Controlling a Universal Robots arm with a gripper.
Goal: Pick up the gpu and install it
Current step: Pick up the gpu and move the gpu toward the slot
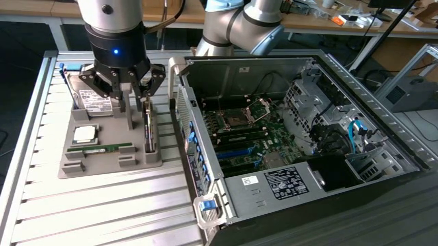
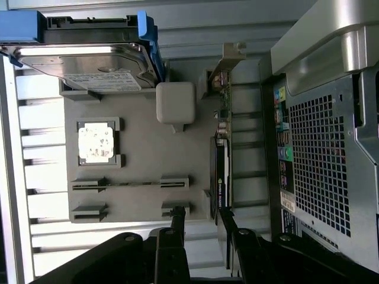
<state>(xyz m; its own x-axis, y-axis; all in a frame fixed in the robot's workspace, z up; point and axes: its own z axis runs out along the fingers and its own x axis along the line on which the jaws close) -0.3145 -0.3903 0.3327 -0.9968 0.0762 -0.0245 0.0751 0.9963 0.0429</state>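
Note:
The gpu [image 1: 149, 130] is a dark card standing on its edge in a slot along the side of the grey tray [image 1: 102, 166] nearest the computer case. In the wrist view the gpu [image 2: 220, 171] shows its silver bracket at the far end. My gripper [image 1: 130, 95] hangs just above the tray, over the card's near half and slightly to the exterior view's left of it. Its fingers are apart with nothing between them. In the wrist view the gripper [image 2: 202, 222] has one finger lined up over the card's near end, not gripping it.
The tray [image 2: 142, 136] also holds a silver hard drive [image 1: 92, 100], a processor chip [image 1: 84, 134] and a green memory stick [image 1: 102, 148]. The open computer case [image 1: 294, 133] lies at the exterior view's right, close beside the tray, its motherboard [image 1: 253, 138] exposed.

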